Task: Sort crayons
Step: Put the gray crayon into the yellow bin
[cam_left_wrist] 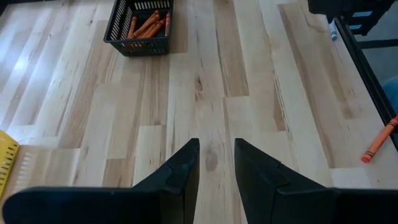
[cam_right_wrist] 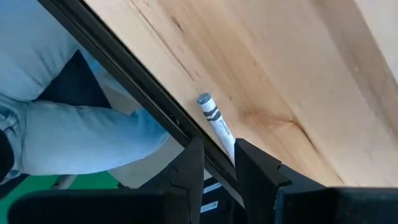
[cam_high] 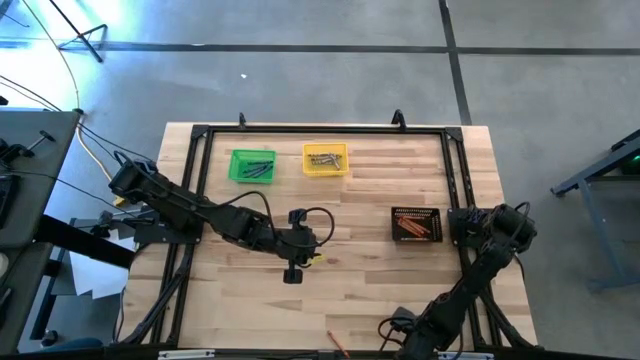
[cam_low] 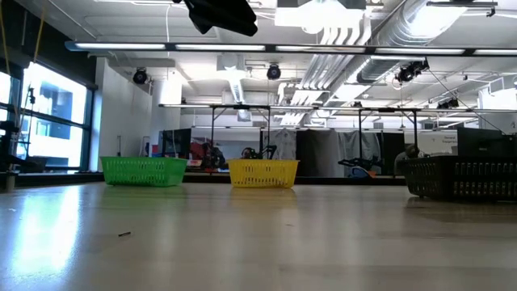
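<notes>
High view: a pale wooden plank table [cam_high: 350,290] framed by a black metal rail [cam_high: 320,130] carries three small mesh bins along its far half: a green bin [cam_high: 252,166] holding dark crayons [cam_high: 258,165], a yellow bin [cam_high: 325,160] holding greyish crayons [cam_high: 324,159], and a black bin [cam_high: 417,225] holding orange-red crayons [cam_high: 412,228]. No writing can be read on any bin or crayon. The exact number of crayons in each bin cannot be told. One loose orange-red crayon [cam_high: 337,342] lies alone near the table's near edge; the left wrist view shows it close to the rail [cam_left_wrist: 380,139]. The middle and near parts of the tabletop are bare wood, giving open room between the bins and the near edge.

The left gripper [cam_high: 292,272] hangs over the bare middle of the table, its two dark fingers [cam_left_wrist: 186,163] apart with nothing between them. The right gripper [cam_high: 416,343] stands at the table's near edge, toward the right. The right wrist view shows one grey-white crayon [cam_right_wrist: 216,124] with dark bands, lying along the rail at the table's edge; its lower end runs down between the right gripper's fingers [cam_right_wrist: 189,163], which stand a little apart, and whether they pinch it cannot be told.
</notes>
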`<state>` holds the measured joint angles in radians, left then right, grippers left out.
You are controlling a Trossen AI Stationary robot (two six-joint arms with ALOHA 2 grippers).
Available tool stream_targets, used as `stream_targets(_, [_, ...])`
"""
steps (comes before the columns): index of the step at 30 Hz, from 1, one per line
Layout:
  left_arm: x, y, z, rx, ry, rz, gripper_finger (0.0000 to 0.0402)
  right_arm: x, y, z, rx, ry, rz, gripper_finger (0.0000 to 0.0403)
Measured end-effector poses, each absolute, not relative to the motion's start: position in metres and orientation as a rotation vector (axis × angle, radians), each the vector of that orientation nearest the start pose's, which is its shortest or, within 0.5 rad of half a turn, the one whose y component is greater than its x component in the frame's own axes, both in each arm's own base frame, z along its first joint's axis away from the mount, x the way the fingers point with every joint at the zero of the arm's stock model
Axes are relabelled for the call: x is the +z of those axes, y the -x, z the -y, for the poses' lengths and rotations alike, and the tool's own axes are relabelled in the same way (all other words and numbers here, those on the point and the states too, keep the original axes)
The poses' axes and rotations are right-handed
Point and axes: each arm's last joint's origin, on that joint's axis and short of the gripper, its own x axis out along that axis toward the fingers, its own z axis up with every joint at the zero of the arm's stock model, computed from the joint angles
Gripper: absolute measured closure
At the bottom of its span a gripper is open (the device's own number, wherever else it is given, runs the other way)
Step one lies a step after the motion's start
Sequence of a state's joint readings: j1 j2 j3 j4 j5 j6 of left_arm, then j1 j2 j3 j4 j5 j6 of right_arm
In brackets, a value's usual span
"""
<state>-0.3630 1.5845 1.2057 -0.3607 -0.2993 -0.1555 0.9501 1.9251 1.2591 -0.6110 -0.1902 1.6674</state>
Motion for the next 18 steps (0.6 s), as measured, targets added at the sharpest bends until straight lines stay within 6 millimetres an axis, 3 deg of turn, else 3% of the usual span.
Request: stream_targets(18, [0.268, -0.324, 0.114, -0.003, -0.083, -0.702, 0.0316, 0.135, -0.212, -0.306, -0.285, -0.757, -1.646, 0.0320])
